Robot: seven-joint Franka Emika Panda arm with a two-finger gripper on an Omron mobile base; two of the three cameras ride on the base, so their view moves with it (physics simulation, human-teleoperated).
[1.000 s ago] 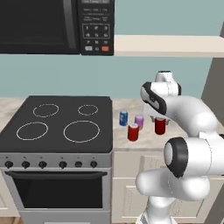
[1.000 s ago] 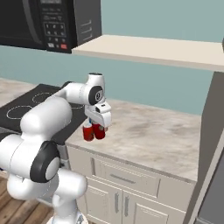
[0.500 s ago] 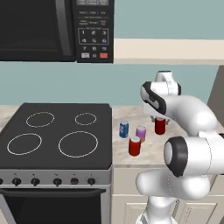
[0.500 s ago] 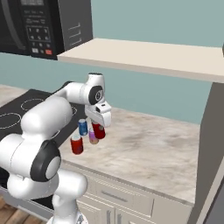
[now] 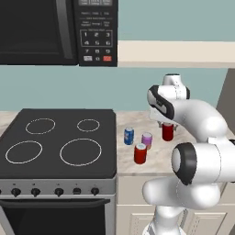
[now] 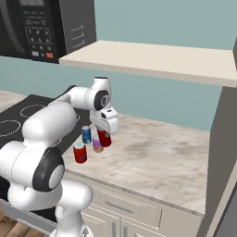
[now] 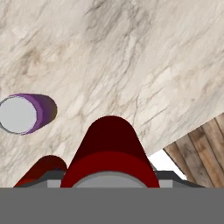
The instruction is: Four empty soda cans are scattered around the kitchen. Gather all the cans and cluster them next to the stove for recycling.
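We see a white robot arm reaching over a pale marbled stone counter (image 5: 137, 170) just to the right of a silver stove with a flat black cooktop (image 5: 59, 142). Its fingers (image 6: 105, 133) are clenched around a small red soda can with a silvery top (image 5: 168, 131), gripped from above; from the hand camera this can (image 7: 109, 153) sits right between the fingers. We cannot tell whether it rests on the counter or hangs just over it.

Three more cans stand upright near the stove's right edge: a blue can (image 5: 129, 136), a purple-pink can (image 5: 146, 140) just beside it, and a second red can (image 5: 140, 153) in front of them. The held can is a little to the right of this group.

We judge this to be the last step: placing the fourth can into the cluster. The next move calls for setting it down upright close to the others without knocking them, then letting go and lifting straight up.
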